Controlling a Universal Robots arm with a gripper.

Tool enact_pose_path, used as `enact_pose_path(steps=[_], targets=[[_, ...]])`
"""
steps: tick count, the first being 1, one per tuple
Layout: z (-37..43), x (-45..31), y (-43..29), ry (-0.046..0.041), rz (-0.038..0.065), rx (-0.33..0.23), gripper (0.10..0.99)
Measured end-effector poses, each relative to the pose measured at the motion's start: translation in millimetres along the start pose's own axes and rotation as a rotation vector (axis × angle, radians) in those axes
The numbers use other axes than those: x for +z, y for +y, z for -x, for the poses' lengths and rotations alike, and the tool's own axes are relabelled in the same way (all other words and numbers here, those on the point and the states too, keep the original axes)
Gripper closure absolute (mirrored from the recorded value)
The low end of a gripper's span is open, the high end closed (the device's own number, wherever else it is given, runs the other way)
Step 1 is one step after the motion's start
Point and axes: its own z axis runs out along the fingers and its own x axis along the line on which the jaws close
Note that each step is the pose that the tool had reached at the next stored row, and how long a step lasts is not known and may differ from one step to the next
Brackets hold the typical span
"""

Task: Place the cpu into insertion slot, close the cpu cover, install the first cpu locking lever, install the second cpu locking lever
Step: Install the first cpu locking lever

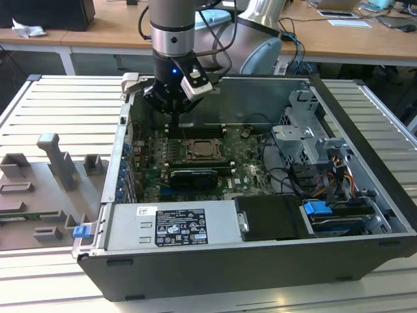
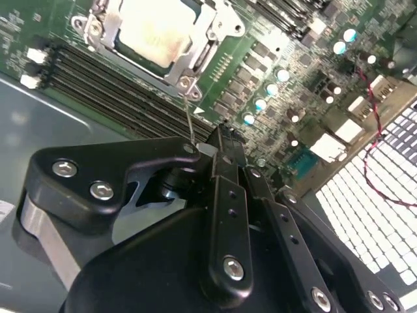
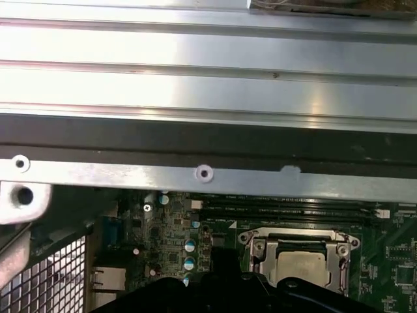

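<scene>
Inside case (image 1: 260,98), on ribbed table (image 1: 58,104): green board (image 1: 241,156), lying flat.

Slot (image 1: 189,155): near the board's middle. It is just beside the memory slots (image 2: 98,78), which run along its far side toward the case's rear wall.

Cpu (image 1: 204,150): seated in the slot, pale face up. It is seen in both wrist views (image 2: 155,29) (image 3: 301,264).

Cover (image 2: 195,49): silver frame lying flat over the cpu, whose face shows through the central cut-out. It also appears in the first wrist view (image 3: 257,254).

Lever (image 2: 189,111): thin metal rod running from a screwed corner of the slot to the gripper's tip. Whether it touches the tip cannot be told.

Gripper (image 1: 176,122): pointing down over the memory slots, just behind the slot and near the rear wall. In the second wrist view (image 2: 220,138) the jaws are drawn together, with nothing visibly clamped between them.

Power supply (image 1: 172,225): silver box with a label, along the case's near side.

Drive bay (image 1: 306,137): grey metal, at the exterior view's right, with a blue tab (image 1: 317,208) below it.

Grille (image 2: 384,195): perforated panel beside the board's edge, with a red-black wire (image 2: 374,98) crossing above it.

Fixtures (image 1: 58,163): grey blocks on the table, at the exterior view's left, well apart from the slot.
</scene>
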Motion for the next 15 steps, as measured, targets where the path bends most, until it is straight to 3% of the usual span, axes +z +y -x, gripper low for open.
enact_pose_path(steps=[15], targets=[[23.5,3.4,-1.0,-0.0001,0.0,0.0,0.98]])
